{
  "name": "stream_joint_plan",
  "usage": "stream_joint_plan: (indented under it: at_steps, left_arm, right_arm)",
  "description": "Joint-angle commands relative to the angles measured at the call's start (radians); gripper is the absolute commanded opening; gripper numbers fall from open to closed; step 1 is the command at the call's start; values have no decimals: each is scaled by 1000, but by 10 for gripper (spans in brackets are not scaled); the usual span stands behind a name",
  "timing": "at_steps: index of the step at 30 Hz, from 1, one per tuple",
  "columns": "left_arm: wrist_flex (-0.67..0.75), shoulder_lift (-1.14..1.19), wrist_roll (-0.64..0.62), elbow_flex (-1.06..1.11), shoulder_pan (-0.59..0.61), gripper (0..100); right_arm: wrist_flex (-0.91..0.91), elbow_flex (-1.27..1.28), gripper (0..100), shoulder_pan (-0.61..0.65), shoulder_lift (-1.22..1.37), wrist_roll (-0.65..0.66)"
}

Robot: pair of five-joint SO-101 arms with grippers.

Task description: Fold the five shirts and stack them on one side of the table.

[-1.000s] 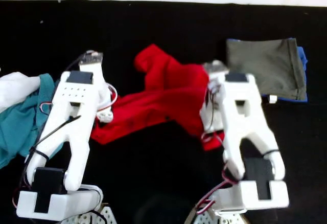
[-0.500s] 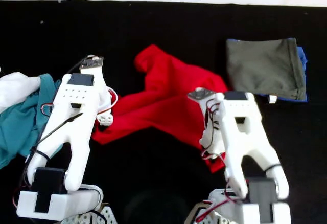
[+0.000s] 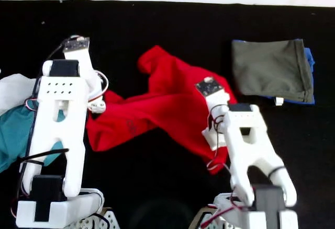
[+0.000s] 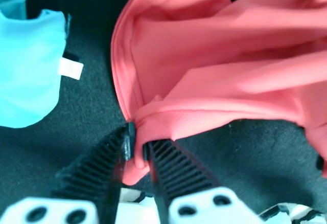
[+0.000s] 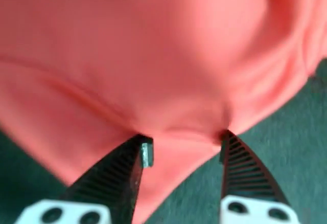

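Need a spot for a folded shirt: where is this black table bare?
Bare: the far strip of the black table behind the crumpled red shirt; the near patch between the two arm bases; the corner nearer than the folded grey shirt. Crowded: the middle, and the left edge with the teal shirt and white shirt.

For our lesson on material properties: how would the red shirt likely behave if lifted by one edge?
Probably floppy: the red shirt lies in soft folds, so it should droop rather than hold shape. Likely light, since the left gripper pinches only a thin edge.
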State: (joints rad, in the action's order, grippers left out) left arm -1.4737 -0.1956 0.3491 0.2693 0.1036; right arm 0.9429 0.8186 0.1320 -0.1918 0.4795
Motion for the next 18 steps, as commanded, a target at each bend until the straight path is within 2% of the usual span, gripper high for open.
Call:
stream_joint_plan:
  at_steps: [1,3,6,14,18]
  left_arm:
    - [35,-39,6,5,-16,9]
    - [37,-42,6,-1,-16,9]
    - [32,-42,5,-38,-16,9]
    - [40,-33,5,-25,-22,9]
    - [49,-33,5,-16,-22,9]
  right_arm:
    - [-108,-70,213,-16,96,-15]
    - [-120,-157,213,-42,147,-17]
    - [-99,-271,213,-82,180,-89]
    - [289,-469,213,-87,157,-109]
    - [386,-440,214,-84,-16,-86]
